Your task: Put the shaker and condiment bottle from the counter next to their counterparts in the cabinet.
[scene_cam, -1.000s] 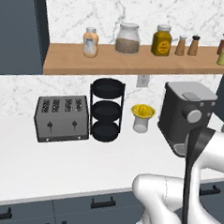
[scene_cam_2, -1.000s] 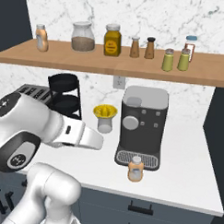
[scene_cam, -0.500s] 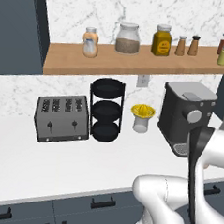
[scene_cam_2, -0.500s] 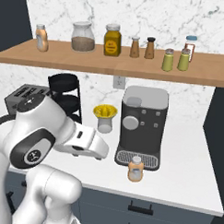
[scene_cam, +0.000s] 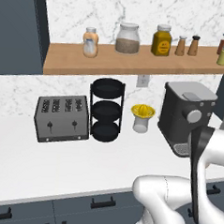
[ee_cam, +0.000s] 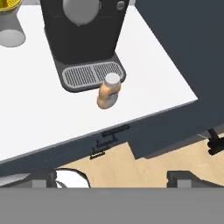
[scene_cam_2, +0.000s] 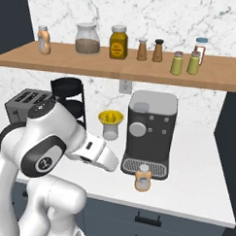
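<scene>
Moved: arm elbow swung lower/fwd, objs same
Jaws: wide open, empty
Condiment bottle (ee_cam: 108,92): well ahead of jaws, upright on counter (ee_cam: 39,113)

– Where is the little bottle (scene_cam_2: 143,177)?
– It stands up on the white counter (scene_cam_2: 194,189), right by the front of the coffee machine (scene_cam_2: 149,132). It is orange and white with a silver cap.
– And its twin (scene_cam_2: 43,39)?
– Up on the wooden shelf (scene_cam_2: 117,68), at the left end.
– The shakers?
– Two small yellow-green shakers (scene_cam_2: 185,63) with grey tops stand side by side on the shelf.
</scene>
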